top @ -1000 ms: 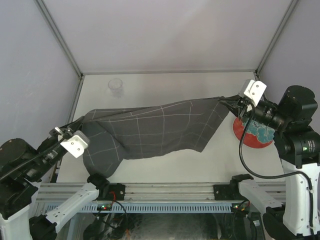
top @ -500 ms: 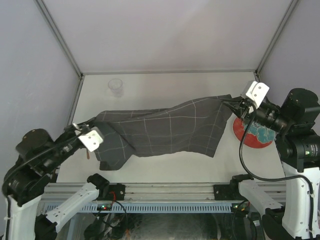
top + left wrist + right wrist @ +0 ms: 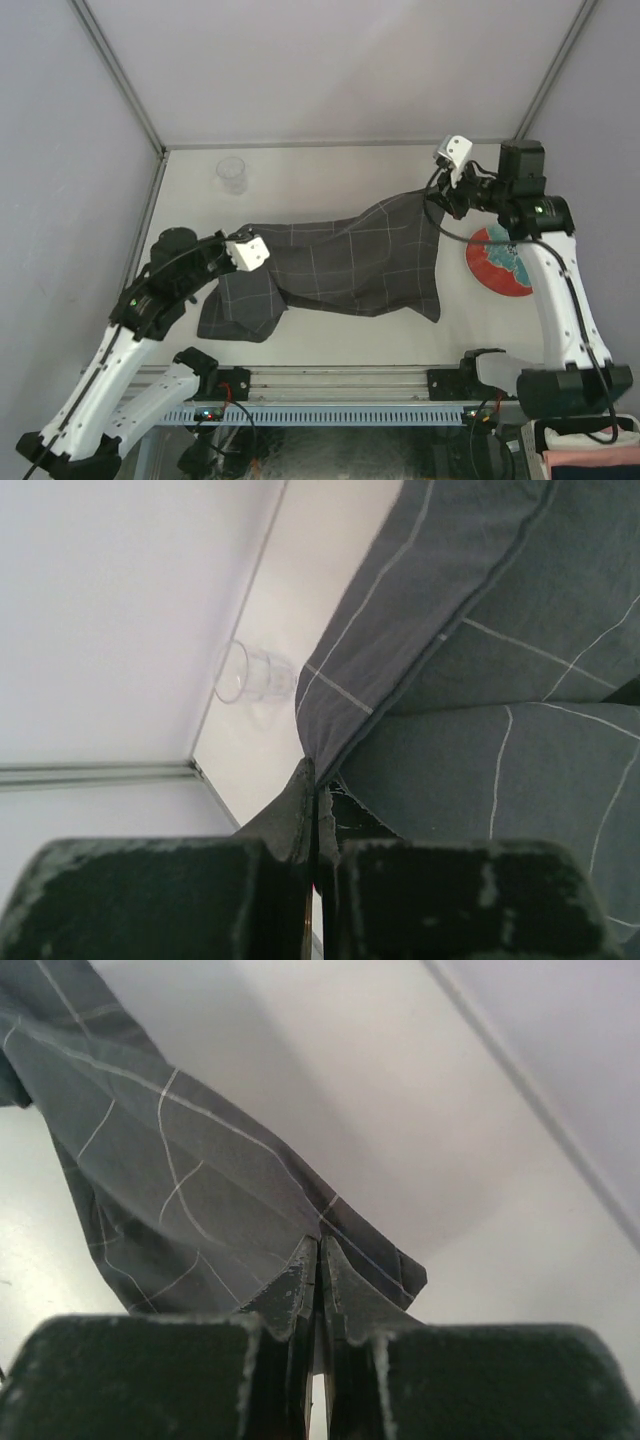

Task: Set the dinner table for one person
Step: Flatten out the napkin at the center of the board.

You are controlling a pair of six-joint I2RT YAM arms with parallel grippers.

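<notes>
Top external view first: where is the bench?

It fills the middle of the frame, off-white and matte, with grey rails along its edges. A dark grey checked cloth lies rumpled across its centre, running from centre left toward the upper right.

What are the pincers doing?

In the left wrist view, the left pincer is closed on a hemmed edge of the cloth, with the fabric pinched between the jaws. In the right wrist view, the right pincer is likewise clamped on a corner. That corner is raised off the bench, and the cloth hangs away from it toward the upper left of that frame.

Does the whole cloth hang in the air?

No. From above, its lower left part sits folded on the bench.

Anything else on the bench?

A clear glass tumbler stands upright at the upper left, well apart from the cloth. A red plate with a blue pattern lies at the right, near the cloth's right edge but not touching it, partly under the right arm.
</notes>
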